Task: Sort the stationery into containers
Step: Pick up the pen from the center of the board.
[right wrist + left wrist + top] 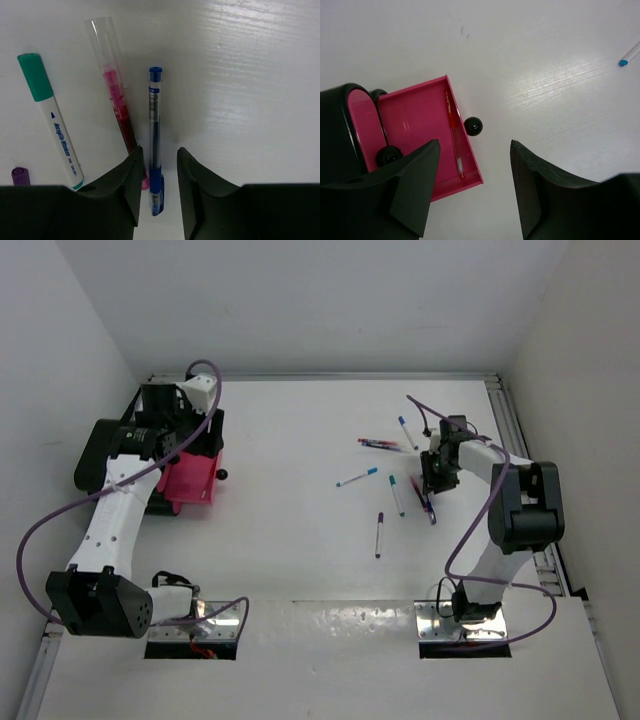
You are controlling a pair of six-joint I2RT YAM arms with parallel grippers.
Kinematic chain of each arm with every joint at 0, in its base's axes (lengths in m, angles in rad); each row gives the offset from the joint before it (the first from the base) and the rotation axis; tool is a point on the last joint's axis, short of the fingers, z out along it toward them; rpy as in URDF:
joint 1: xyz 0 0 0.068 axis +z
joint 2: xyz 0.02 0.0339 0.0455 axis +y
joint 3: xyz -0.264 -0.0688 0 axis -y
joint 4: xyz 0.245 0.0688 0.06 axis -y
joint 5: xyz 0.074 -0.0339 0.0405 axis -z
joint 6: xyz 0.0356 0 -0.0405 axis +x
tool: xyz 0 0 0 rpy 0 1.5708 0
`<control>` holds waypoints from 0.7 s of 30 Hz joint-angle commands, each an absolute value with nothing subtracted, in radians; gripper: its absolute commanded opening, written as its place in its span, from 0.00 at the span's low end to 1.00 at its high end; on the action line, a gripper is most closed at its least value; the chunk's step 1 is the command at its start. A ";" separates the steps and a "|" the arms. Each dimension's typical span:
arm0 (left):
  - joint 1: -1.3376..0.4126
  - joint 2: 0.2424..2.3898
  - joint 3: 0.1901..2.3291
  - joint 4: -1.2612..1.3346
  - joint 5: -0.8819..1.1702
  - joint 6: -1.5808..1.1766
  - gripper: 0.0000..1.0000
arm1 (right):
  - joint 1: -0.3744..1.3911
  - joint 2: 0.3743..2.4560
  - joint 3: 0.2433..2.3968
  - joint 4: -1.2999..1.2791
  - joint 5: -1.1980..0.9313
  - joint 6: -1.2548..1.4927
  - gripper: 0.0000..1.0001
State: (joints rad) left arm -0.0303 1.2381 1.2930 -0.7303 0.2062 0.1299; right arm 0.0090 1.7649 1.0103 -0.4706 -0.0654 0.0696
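The pink tray lies at the left, and a red pen rests along its right wall. My left gripper hovers open over the tray's near corner with nothing between its fingers. A black box shows beside the tray, partly hidden by the left arm. At the right, my right gripper is low over the table. Its open jaws straddle a blue pen with a gap on each side. A pink-red pen and a teal-capped marker lie just left of it.
More pens are scattered mid-table: a blue-capped one, another, a red and purple pair, a teal one and a dark one. A small black ball sits against the tray. A purple cap peeks in.
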 commanded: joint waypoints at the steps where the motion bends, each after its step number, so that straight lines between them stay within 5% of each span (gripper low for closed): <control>1: -0.028 1.207 1.290 -0.690 0.198 0.127 0.65 | 0.011 1.787 1.061 -0.442 -0.097 0.094 0.33; 8: -0.015 1.195 1.282 -0.686 0.209 0.106 0.64 | 0.037 1.848 1.075 -0.411 -0.046 0.098 0.30; 17: -0.008 1.204 1.299 -0.701 0.241 0.156 0.64 | 0.035 1.908 1.100 -0.429 -0.006 0.094 0.07; 21: -0.003 1.145 1.255 -0.667 0.412 0.247 0.63 | 0.025 1.817 1.103 -0.474 -0.058 0.071 0.00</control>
